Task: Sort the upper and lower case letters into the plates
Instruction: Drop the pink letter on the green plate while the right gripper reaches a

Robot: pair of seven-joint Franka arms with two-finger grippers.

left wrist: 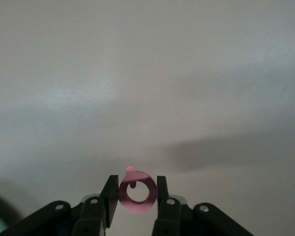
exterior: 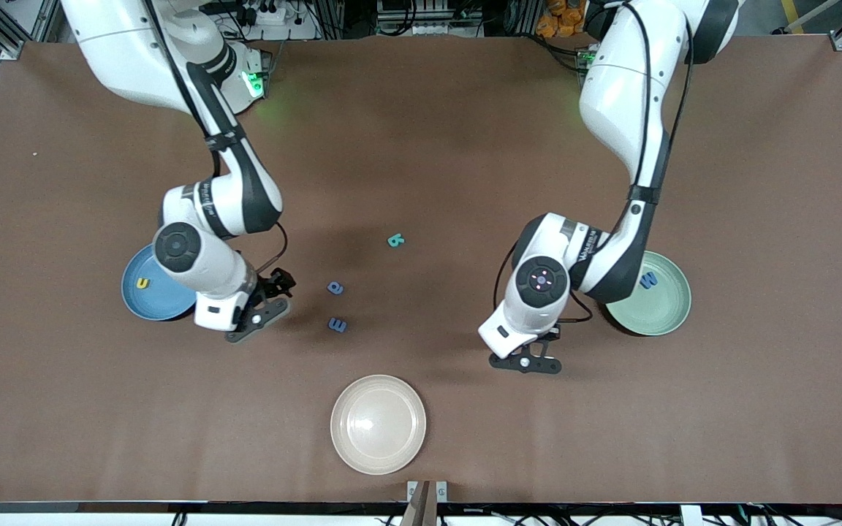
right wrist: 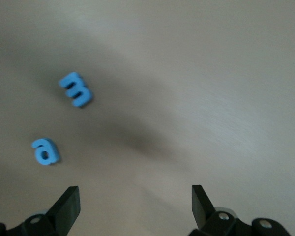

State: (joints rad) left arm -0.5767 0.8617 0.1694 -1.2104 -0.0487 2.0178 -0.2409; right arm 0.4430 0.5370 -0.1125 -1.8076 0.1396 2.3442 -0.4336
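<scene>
My left gripper (left wrist: 136, 189) is shut on a small pink round letter (left wrist: 150, 194) and holds it low over the bare table between the mint green plate (exterior: 666, 310) and the cream plate; in the front view the gripper (exterior: 534, 356) hides the letter. The green plate holds a blue letter (exterior: 648, 279). My right gripper (right wrist: 135, 196) is open and empty, beside the blue plate (exterior: 145, 301), which holds a yellow letter (exterior: 144, 283); it also shows in the front view (exterior: 278, 285). Two blue letters (exterior: 335, 288) (exterior: 338, 324) lie near it, and also show in the right wrist view (right wrist: 45, 151) (right wrist: 76, 89). A teal letter (exterior: 395, 239) lies farther from the front camera.
A cream-beige plate (exterior: 378, 424) stands empty near the table's front edge. The brown table top (exterior: 421, 146) stretches wide toward the robots' bases.
</scene>
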